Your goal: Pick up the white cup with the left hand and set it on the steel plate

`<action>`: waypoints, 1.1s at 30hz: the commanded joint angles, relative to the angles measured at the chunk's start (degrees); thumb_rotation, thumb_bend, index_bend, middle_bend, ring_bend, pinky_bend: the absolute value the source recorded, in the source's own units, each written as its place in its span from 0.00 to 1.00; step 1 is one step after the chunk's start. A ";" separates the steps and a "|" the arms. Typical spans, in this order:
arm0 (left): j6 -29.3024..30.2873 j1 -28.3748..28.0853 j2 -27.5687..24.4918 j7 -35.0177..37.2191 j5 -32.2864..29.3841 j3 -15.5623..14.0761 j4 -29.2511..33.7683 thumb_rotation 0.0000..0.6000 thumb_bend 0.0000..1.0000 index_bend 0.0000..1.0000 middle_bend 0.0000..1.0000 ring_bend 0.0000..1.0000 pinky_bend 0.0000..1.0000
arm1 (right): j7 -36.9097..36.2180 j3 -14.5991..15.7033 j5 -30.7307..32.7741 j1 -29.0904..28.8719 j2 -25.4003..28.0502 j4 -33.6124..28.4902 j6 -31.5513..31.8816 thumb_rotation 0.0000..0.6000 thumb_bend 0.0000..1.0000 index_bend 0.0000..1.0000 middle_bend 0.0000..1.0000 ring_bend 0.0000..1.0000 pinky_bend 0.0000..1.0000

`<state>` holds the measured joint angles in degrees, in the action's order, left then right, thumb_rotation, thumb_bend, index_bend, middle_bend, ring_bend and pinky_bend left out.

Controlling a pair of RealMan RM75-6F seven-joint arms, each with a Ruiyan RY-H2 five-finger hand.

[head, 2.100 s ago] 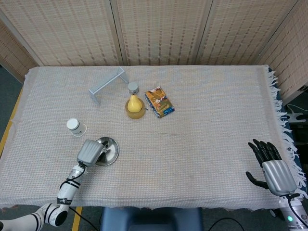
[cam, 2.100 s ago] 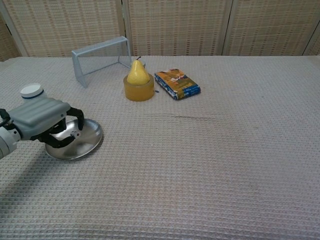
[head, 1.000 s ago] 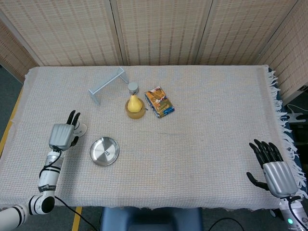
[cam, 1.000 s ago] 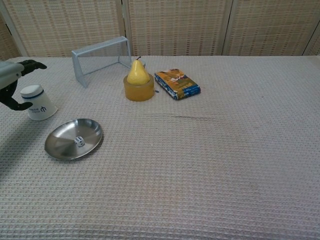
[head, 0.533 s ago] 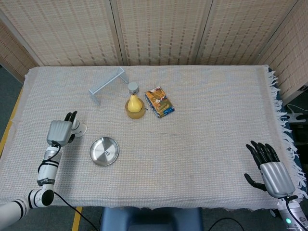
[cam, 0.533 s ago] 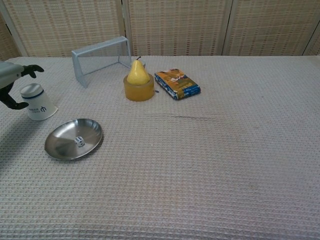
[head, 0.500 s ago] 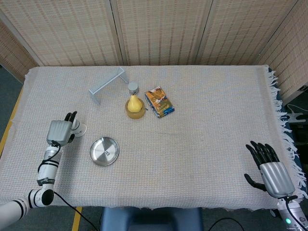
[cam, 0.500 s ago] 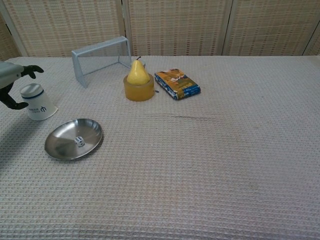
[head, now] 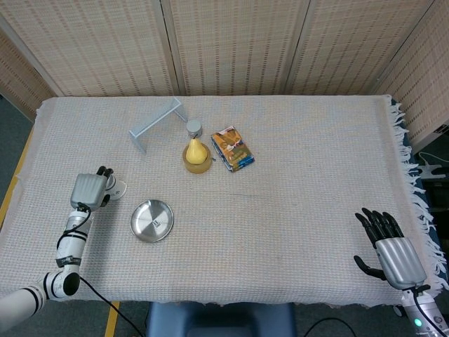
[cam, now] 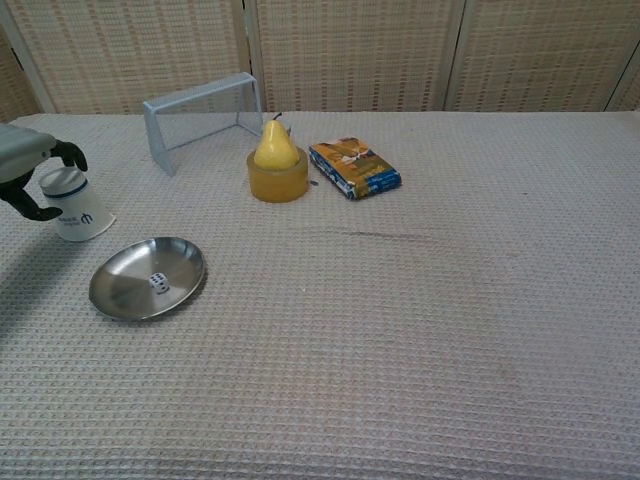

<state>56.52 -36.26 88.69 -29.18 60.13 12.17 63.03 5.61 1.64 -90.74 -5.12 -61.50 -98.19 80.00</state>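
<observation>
From the head view I see my left hand (head: 88,189) over the white cup (head: 114,188), covering only part of it, with much of it showing at the fingertip side. The chest view gives me what the top-down one hides: the cup (cam: 75,205) stands upside down on the worktop (cam: 420,300), wide mouth flat on the cloth, with the hand (cam: 25,160) at its top, one dark finger curled over the upper edge and another hooked around its outer side. I cannot tell whether the fingers press on the cup, and it is not lifted.

The steel plate (head: 151,220) lies just inward of that hand and a little nearer me, apart from the cup. Only the chest view shows the small white die (cam: 155,282) lying in the plate (cam: 180,265); from overhead it is a faint speck.

My right hand (head: 389,249) appears in the head view alone, far across the worktop at the near fringed corner, fingers spread and holding nothing.

Well beyond the left hand sit a metal rack (head: 156,123), a pear (cam: 274,147) on a yellow holder (cam: 278,183), and a colourful packet (cam: 354,167). The head view also shows a small grey cap (head: 193,128) behind the pear, hidden from the chest camera.
</observation>
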 commanded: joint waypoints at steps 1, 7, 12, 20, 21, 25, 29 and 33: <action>0.30 -0.12 0.24 0.25 0.23 -0.05 -0.67 1.00 0.30 0.29 0.30 0.70 0.95 | 0.35 0.02 0.05 0.02 -0.13 -0.13 -0.01 0.88 0.20 0.00 0.00 0.00 0.00; 0.41 -0.33 0.53 1.48 0.99 -0.38 -1.67 1.00 0.34 0.31 0.36 0.70 0.96 | 1.60 -0.17 0.58 0.13 -0.71 -0.29 0.07 0.87 0.20 0.00 0.00 0.00 0.00; 1.08 -0.21 0.22 2.43 1.86 -0.63 -1.51 1.00 0.35 0.36 0.42 0.70 0.96 | 1.93 -0.13 0.53 0.15 -0.93 -0.27 0.09 0.87 0.20 0.00 0.00 0.00 0.00; 3.54 1.40 -3.57 5.10 5.04 -1.87 6.49 1.00 0.36 0.39 0.46 0.70 0.95 | 1.89 -0.02 0.44 -0.05 -0.92 -0.32 -0.30 0.88 0.20 0.00 0.00 0.00 0.00; 3.64 1.76 -4.83 5.89 5.64 -2.16 9.07 1.00 0.35 0.39 0.46 0.70 0.95 | 1.84 0.05 0.35 -0.10 -0.92 -0.31 -0.39 0.88 0.20 0.00 0.00 0.00 0.00; 6.39 3.54 -10.35 6.49 10.34 -4.37 20.36 1.00 0.35 0.40 0.47 0.70 0.95 | 1.47 0.44 -0.36 -0.19 -0.83 -0.24 -0.55 0.88 0.20 0.00 0.00 0.00 0.00; 7.93 4.62 -13.48 5.34 13.57 -6.44 28.22 1.00 0.34 0.40 0.47 0.70 0.95 | 0.65 0.75 -1.25 -0.13 -0.31 -0.35 -0.16 0.88 0.20 0.00 0.00 0.00 0.00; 8.62 4.79 -13.63 2.87 15.26 -7.61 31.69 1.00 0.34 0.40 0.47 0.70 0.94 | -0.17 1.01 -2.02 0.12 0.14 -0.50 0.53 0.87 0.20 0.00 0.00 0.00 0.00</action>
<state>64.11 -32.11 76.15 -24.66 73.83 5.91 92.61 5.57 2.56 -92.62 -5.07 -61.46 -98.64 80.44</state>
